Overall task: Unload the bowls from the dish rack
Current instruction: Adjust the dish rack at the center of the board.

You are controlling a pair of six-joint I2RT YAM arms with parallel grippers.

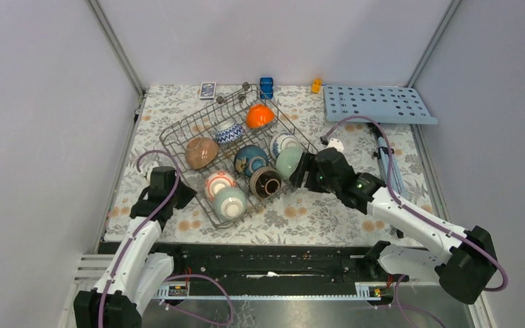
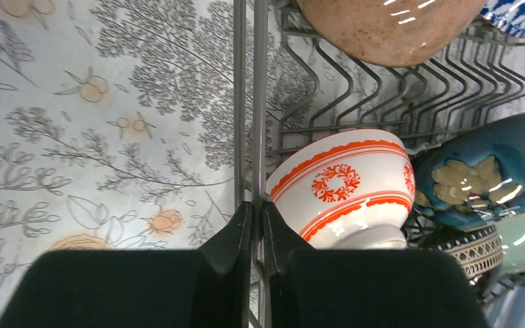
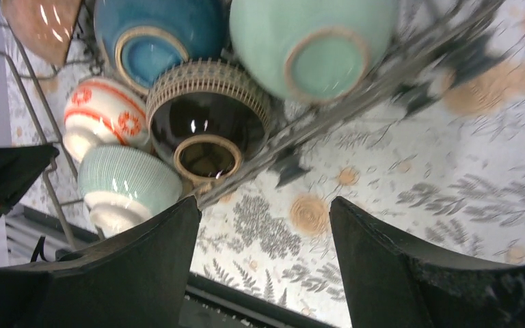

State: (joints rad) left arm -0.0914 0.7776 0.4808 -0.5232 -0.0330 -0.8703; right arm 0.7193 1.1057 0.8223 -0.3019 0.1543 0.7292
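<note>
The grey wire dish rack (image 1: 178,127) stands mid-table and holds several bowls: orange (image 1: 260,115), blue-and-white (image 1: 229,132), brown (image 1: 201,152), dark blue (image 1: 251,160), pale green (image 1: 289,162), dark brown (image 1: 266,182), red-and-white (image 1: 219,184), ribbed green (image 1: 230,202). My left gripper (image 1: 182,195) is shut on the rack's near-left rim wire (image 2: 256,102), next to the red-and-white bowl (image 2: 345,188). My right gripper (image 3: 265,212) is open and empty, just outside the rack's right side, close to the pale green bowl (image 3: 314,41) and the dark brown bowl (image 3: 208,123).
A light-blue board with holes (image 1: 376,104) lies at the back right. A card box (image 1: 208,89), a blue object (image 1: 266,87) and an orange toy (image 1: 316,85) sit behind the rack. A thin tool (image 1: 383,157) lies behind my right arm.
</note>
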